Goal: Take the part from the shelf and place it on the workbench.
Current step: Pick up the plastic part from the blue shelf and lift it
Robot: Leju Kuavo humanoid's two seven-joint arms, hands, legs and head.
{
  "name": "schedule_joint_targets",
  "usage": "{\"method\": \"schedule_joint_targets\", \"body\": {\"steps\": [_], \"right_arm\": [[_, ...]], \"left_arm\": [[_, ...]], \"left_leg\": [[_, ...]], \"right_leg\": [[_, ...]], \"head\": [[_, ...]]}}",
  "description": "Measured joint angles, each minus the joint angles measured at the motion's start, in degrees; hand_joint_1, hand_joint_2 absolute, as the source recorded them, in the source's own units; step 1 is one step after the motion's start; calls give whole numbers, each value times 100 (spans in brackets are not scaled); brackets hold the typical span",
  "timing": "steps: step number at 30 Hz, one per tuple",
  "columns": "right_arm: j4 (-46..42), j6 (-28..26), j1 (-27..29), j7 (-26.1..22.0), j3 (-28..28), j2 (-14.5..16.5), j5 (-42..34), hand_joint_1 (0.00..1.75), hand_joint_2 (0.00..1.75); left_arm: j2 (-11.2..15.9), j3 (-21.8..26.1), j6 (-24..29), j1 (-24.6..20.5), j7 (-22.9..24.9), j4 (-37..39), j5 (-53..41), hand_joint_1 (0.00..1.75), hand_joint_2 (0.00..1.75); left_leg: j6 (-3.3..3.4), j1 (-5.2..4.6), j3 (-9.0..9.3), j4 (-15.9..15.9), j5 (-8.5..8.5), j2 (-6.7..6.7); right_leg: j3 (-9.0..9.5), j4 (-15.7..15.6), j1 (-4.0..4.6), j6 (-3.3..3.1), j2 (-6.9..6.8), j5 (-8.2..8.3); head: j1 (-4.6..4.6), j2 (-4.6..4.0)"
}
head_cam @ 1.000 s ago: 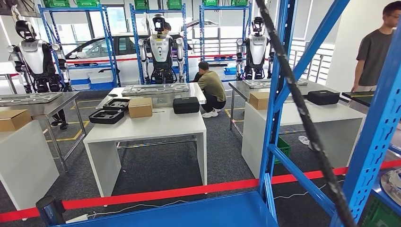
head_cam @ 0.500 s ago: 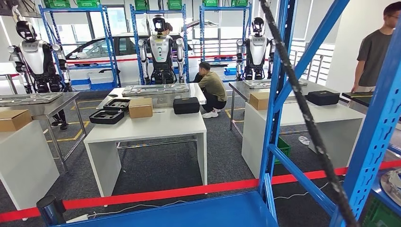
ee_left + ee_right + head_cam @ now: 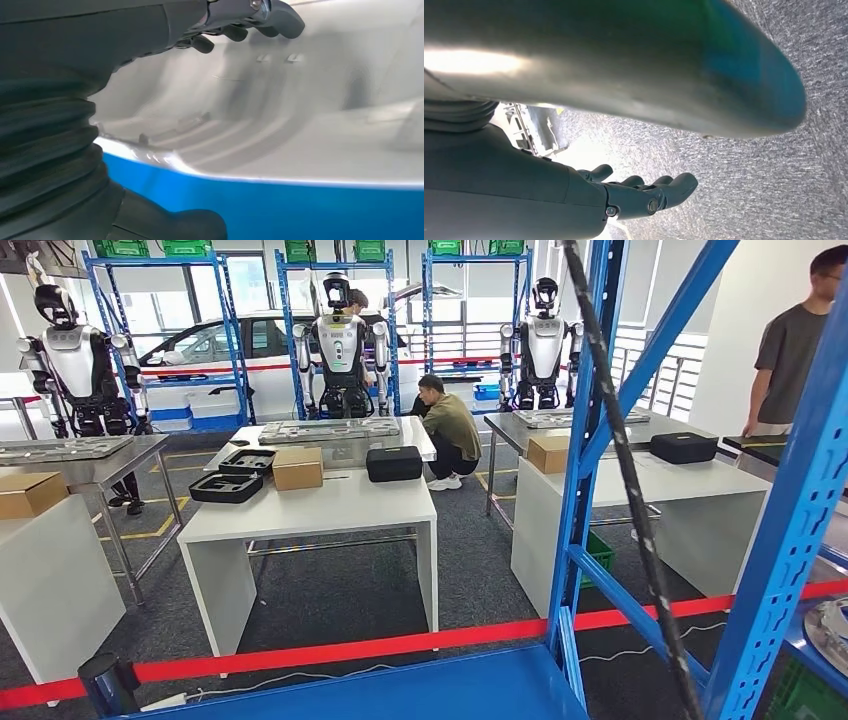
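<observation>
Early stage, by the look of it: no part is held yet. Left hand (image 3: 240,22) hovers just over a pale silvery moulded part (image 3: 300,115) lying on the blue shelf (image 3: 420,695), fingers loosely curled, gripping nothing. Right hand (image 3: 639,192) hangs over grey carpet, fingers apart and holding nothing. Left to do: grasp, lift, carry to a bench (image 3: 310,510), set down. Counts: three parked robots, three people, three cardboard boxes, two closed black cases, two open black trays.
</observation>
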Motion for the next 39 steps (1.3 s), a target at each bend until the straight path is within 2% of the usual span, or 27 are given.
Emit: {"method": "schedule_joint_targets", "body": {"steps": [1, 2, 5, 6, 11, 23, 31, 36, 39], "right_arm": [[0, -11, 0, 0, -1, 1, 0, 0, 0], [0, -20, 0, 0, -4, 1, -1, 0, 0], [0, -35, -4, 0, -28, 5, -7, 0, 0], [0, -37, -5, 0, -37, 8, -10, 0, 0], [0, -43, -2, 0, -103, 16, -24, 0, 0], [0, -44, -3, 0, -132, 19, -24, 0, 0], [0, -31, -3, 0, -135, 20, -26, 0, 0], [0, -9, -3, 0, -135, 20, -26, 0, 0], [0, -4, -3, 0, -135, 20, -18, 0, 0]], "left_arm": [[-21, -45, 112, -17, 151, 26, -66, 8, 175], [-47, -93, 254, -38, 331, 55, -145, 35, 175], [-157, -241, 682, -105, 903, 146, -379, 154, 175], [-193, -283, 763, -122, 1037, 173, -422, 171, 175], [-289, -353, 834, -147, 1206, 271, -409, 175, 175], [-335, -359, 1010, -223, 979, 321, -244, 175, 175], [-355, -333, 1151, -216, 416, 318, 42, 175, 175], [-368, -226, 1655, -103, 5, 272, 332, 175, 175], [-424, 30, 1844, -13, -171, 233, 834, 175, 175]], "left_leg": [[0, 0, 0, 0, 0, 0], [0, 0, 0, 1, 0, -1], [0, 0, -1, 2, 0, -2], [0, -1, -1, 2, 0, -2], [1, -2, -1, 3, 0, 1], [1, -2, 2, 3, 1, 0], [3, -3, 3, 3, 2, -4], [4, -3, 1, 4, 3, -13], [5, -3, -1, 4, 4, -12]], "right_leg": [[0, 0, 0, 1, 0, 1], [0, 0, 0, 2, -1, 1], [2, 0, -1, 6, -1, 3], [2, 0, -1, 7, -1, 4], [1, 0, -3, 10, 2, 6], [7, 0, -2, 14, 0, 8], [12, 0, -2, 15, -4, 8], [9, 0, -3, 16, -6, 8], [7, 0, -4, 16, -6, 8]], "head": [[0, 0], [0, 0], [0, 0], [0, 0], [0, 0], [0, 0], [0, 0], [0, 0], [1, 0]]}}
